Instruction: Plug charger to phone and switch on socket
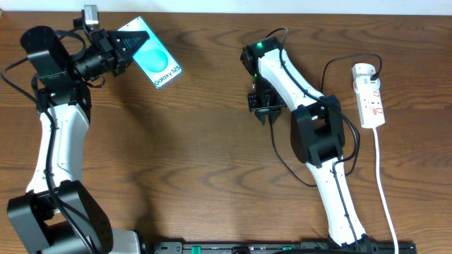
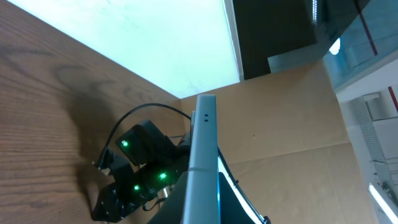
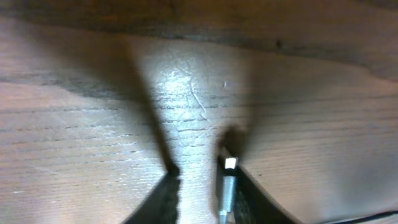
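Brown wood lay bare across the middle and front of the desk (image 1: 191, 162), leaving free room between the two arms. Near the back left corner we saw the left jaws clenched on one end of the phone (image 1: 158, 63). At mid-desk the right jaws stood partly released, close over the wood. The charger (image 3: 228, 179) plug tip sat between them with a gap on one side. The socket (image 1: 371, 95) lay by the right edge.

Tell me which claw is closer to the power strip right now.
Right. The right claw sits near the middle of the table, beside the power strip but apart from it. The left claw is at the opposite end, gripping the phone.
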Action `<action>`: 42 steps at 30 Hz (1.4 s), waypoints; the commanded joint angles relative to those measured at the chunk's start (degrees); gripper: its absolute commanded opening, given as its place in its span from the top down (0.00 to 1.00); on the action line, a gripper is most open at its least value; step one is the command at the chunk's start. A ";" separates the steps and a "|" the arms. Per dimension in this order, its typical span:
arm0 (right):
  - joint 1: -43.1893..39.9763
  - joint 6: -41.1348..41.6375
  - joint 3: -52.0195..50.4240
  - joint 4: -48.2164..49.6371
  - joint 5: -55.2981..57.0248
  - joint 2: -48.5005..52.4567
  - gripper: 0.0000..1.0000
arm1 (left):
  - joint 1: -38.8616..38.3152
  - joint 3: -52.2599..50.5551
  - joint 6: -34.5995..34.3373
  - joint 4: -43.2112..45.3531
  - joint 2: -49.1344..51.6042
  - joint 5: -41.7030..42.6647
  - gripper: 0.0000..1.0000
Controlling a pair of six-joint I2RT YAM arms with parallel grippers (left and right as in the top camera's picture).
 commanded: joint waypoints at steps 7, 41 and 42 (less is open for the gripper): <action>0.20 0.00 -0.31 0.57 -0.44 1.03 0.62 | -0.02 0.63 -0.33 0.50 -0.11 0.61 0.93; 0.31 5.14 -0.31 -2.51 2.12 0.39 0.54 | 0.00 0.63 0.15 0.50 -0.11 1.22 0.93; 0.33 4.76 -0.31 -2.69 2.12 0.39 0.55 | 0.00 0.63 0.37 0.50 -0.11 1.20 0.93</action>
